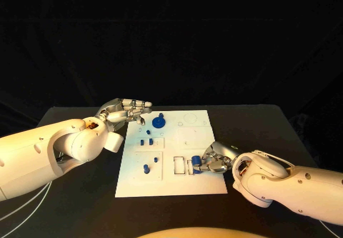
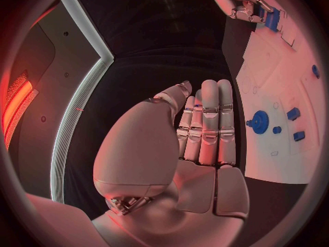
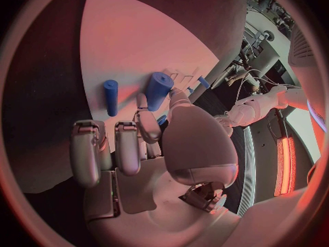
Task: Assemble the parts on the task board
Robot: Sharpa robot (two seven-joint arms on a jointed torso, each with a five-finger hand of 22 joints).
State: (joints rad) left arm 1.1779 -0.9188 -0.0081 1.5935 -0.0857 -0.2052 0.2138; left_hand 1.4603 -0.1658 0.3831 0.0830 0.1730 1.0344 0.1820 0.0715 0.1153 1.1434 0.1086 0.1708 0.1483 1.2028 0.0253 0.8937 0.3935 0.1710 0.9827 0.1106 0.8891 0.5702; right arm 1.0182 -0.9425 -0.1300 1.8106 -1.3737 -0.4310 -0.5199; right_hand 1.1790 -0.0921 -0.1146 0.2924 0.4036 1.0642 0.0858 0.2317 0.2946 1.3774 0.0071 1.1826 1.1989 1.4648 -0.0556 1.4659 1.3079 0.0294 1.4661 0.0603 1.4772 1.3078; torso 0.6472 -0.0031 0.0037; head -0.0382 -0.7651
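Now I see my right hand [image 1: 211, 162] pinching a blue part [image 1: 196, 161] over the task board's [image 1: 203, 186] near edge; my left hand [image 1: 129, 113] hovers empty, fingers straight, beside its far corner.

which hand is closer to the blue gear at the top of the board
Left. The left hand hovers just beside the blue gear, off the board's far left corner; the right hand is at the near right edge.
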